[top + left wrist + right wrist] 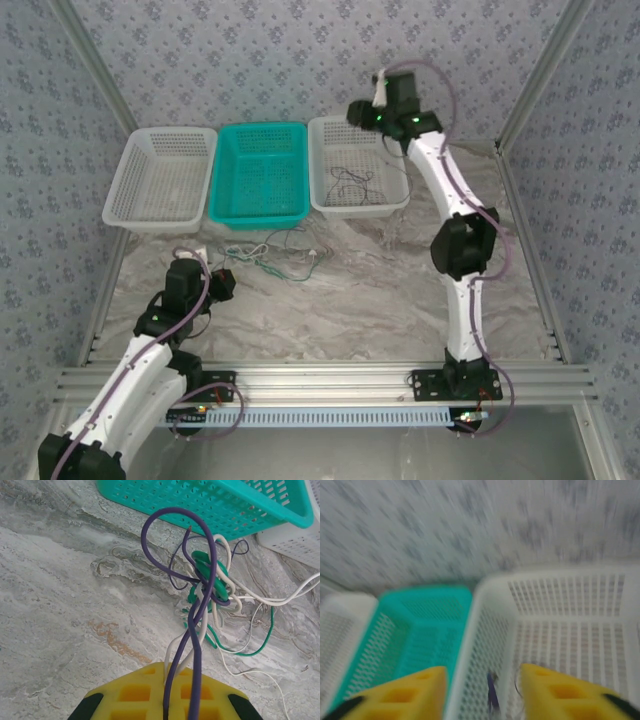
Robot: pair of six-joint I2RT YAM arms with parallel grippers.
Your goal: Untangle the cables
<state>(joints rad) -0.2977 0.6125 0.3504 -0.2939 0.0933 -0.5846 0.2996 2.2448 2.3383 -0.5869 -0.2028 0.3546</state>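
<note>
My left gripper (165, 692) has its jaws clamped on purple and white strands of the cables (207, 582), knotted on the table (75, 605) beside the teal basket (225, 500). They look light, limp and prone to snagging, so I'd pinch a loose end. My right gripper (482, 680) hangs with jaws apart and empty over the white basket (560, 577).

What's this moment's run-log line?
left gripper: shut on tangled green, white, purple cables | right gripper: open over right-hand white plastic basket
</note>
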